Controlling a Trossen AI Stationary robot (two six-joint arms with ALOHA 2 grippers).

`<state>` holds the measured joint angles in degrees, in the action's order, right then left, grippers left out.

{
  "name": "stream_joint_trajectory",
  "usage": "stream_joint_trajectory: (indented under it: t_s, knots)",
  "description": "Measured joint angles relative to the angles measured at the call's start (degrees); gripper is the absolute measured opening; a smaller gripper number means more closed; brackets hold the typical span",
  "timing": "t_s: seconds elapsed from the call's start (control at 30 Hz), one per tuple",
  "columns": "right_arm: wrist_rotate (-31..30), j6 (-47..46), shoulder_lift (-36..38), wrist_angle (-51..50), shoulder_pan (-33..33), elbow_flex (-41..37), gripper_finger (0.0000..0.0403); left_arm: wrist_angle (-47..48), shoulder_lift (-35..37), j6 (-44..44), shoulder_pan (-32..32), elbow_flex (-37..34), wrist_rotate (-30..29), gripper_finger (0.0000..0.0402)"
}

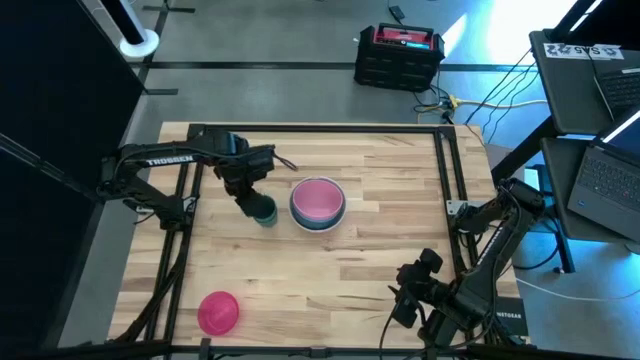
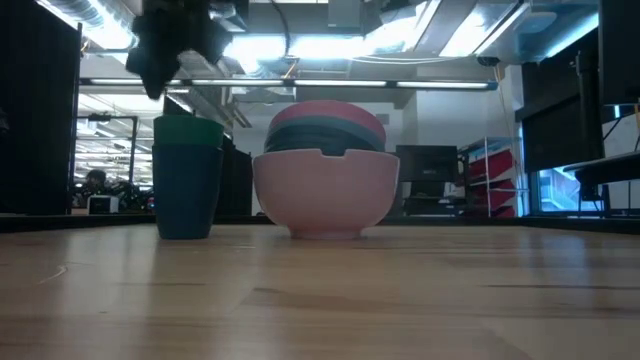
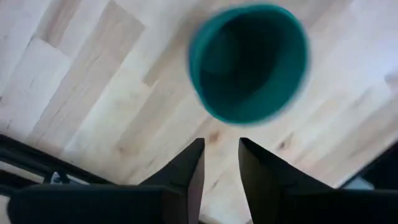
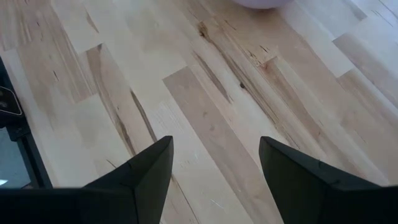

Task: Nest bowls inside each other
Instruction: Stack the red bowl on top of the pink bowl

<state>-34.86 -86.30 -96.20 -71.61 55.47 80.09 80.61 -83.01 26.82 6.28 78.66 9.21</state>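
Bowls sit on the wooden tabletop [image 1: 380,240], largest thing in the overhead view, with both dark arms reaching over it. Near the middle stands the nested stack [image 1: 318,203]: a pale pink bowl [image 2: 325,195] at the bottom in the low view, darker bowls inside it, and a pink one on top. Which colours the inner bowls are can be told from the low view. A lone magenta bowl [image 1: 218,311] lies apart, toward 7 o'clock from the stack, near the tabletop's front left corner.

At 9 o'clock from the stack, just beside it but not touching, stands a small teal-green cup [image 1: 263,211], upright. The left end effector [image 1: 249,204] hangs directly above this cup; its wrist camera looks straight down into the cup's mouth [image 3: 249,62], and its two fingers [image 3: 186,171] stand slightly parted with a narrow gap, gripping nothing. The right end effector [image 1: 410,300] waits at about 4 o'clock from the stack, near the tabletop's front right edge, its fingers [image 4: 146,171] spread wide over bare wood and holding nothing.
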Motion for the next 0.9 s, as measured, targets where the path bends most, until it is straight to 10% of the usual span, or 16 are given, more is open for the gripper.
stream_joint_trajectory:
  t_s: [0.53,0.9]
  knots:
    - [-0.34,7.69,0.02,1.49,-0.01,0.0,0.0223,-4.19,-3.61,24.04,-44.81,1.51,-4.88,0.008]
    - [0.31,10.08,0.1,3.06,-0.01,0.0,0.0223,-7.24,-9.28,23.72,-50.26,-2.41,-7.91,0.008]
